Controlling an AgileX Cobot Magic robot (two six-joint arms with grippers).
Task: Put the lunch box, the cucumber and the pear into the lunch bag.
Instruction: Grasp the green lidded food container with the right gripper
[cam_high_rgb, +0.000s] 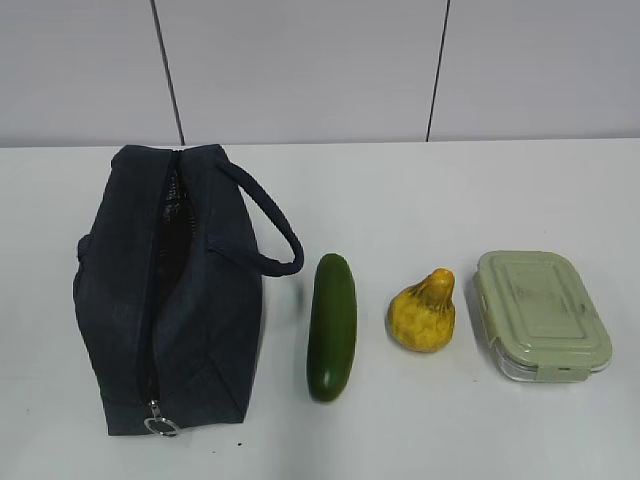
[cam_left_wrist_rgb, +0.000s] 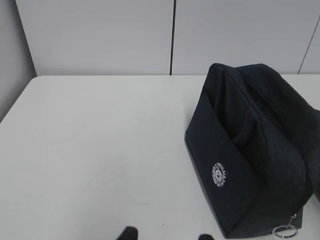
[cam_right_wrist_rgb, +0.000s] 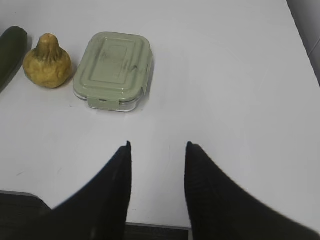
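**Workspace status: four items lying on the surface, both end effectors unloaded**

The white surface (cam_high_rgb: 420, 440) is carrying all four task items in a row. The dark navy fabric lunch bag (cam_high_rgb: 170, 300) is sitting at the left of the exterior view, with its top zipper running toward the camera and standing parted along most of its length, showing a dark interior. A silver ring pull (cam_high_rgb: 160, 427) is hanging at the near end of the zipper, and a looped strap handle (cam_high_rgb: 265, 225) is arching out toward the right.

The smooth dark green cucumber (cam_high_rgb: 332, 327) is lying just beside the bag, apart from it and roughly parallel to it. The lumpy yellow pear (cam_high_rgb: 424, 312) is resting near the cucumber, with its narrow neck pointing away from the camera. The rectangular clear lunch box with a pale sage-green snap lid (cam_high_rgb: 540, 315) is sitting to the right of the pear, with its lid on.

The right end effector (cam_right_wrist_rgb: 157, 145) is hovering above bare surface on the near side of the lunch box, with its fingers spread apart and nothing between them. The left end effector (cam_left_wrist_rgb: 165, 234) is showing only two dark fingertips at the bottom edge of the left wrist view, set apart and gripping nothing, with the bag to its right.
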